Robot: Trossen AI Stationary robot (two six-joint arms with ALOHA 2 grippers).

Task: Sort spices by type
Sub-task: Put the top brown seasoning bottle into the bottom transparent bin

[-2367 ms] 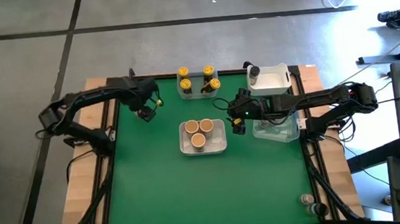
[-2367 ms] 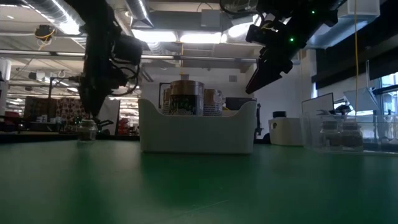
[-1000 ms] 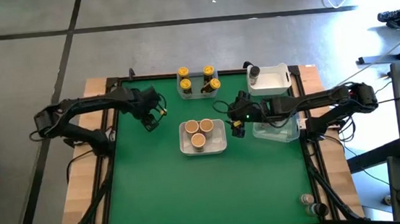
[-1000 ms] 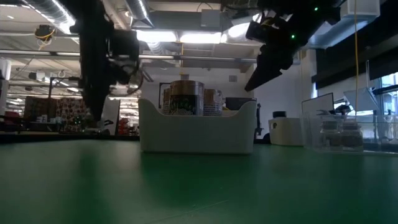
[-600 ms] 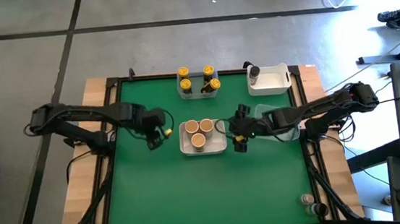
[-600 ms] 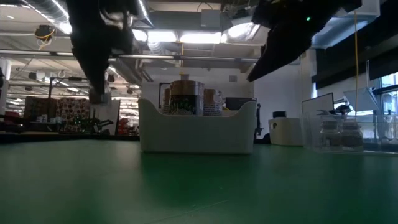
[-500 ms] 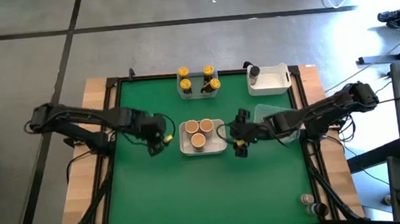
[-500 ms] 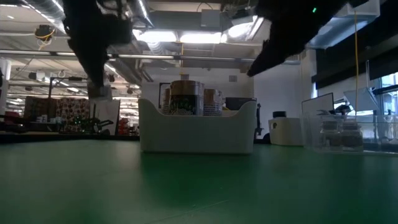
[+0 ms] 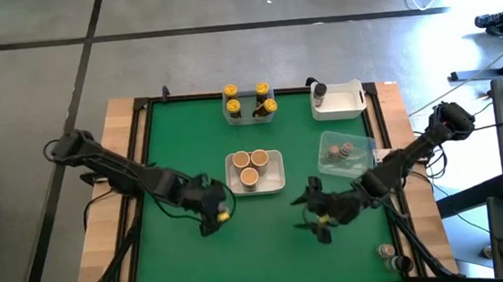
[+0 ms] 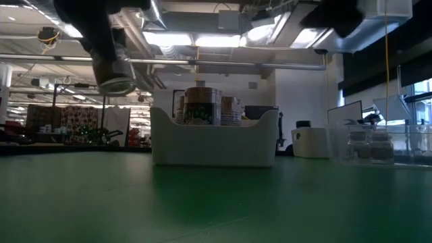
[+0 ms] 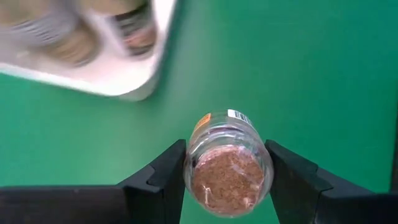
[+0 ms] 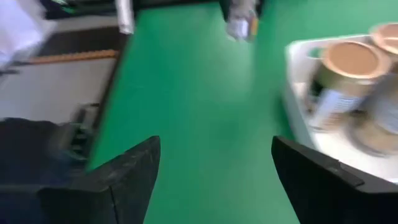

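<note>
My left gripper [image 9: 216,215] hangs over the green mat, near-left of the centre white tub [image 9: 278,182], shut on a small clear spice jar [image 11: 225,140] with brown grains inside. The jar also shows high above the table in the low view [image 10: 116,82]. The centre tub holds three tan-capped jars [image 9: 252,166]. Toward the table's near right, my right gripper [image 9: 317,223] is open with nothing between its fingers [image 12: 127,171]. Yellow-capped jars [image 9: 248,103] stand in a tub at the far edge. My left gripper pinches the jar's round sides [image 11: 189,163] between its two fingers, one on each side. The fingers slant down from the table's left. The jar is lifted clear of the mat and tilted, with one round end [image 11: 227,177] facing the wrist camera.
A white tub [image 9: 344,104] with a dark-capped jar [image 9: 318,89] stands at the far right. A clear tub [image 9: 344,151] with jars stands at the right. More jars [image 9: 389,255] are on the mat at its near right corner. Bare mat [image 9: 244,260] lies toward the near edge.
My left gripper has carried the jar from the far left of the mat toward the near edge, past the centre tub's left side, turning as it went. My right gripper has swung from beside the clear tub toward the near edge and has stayed open.
</note>
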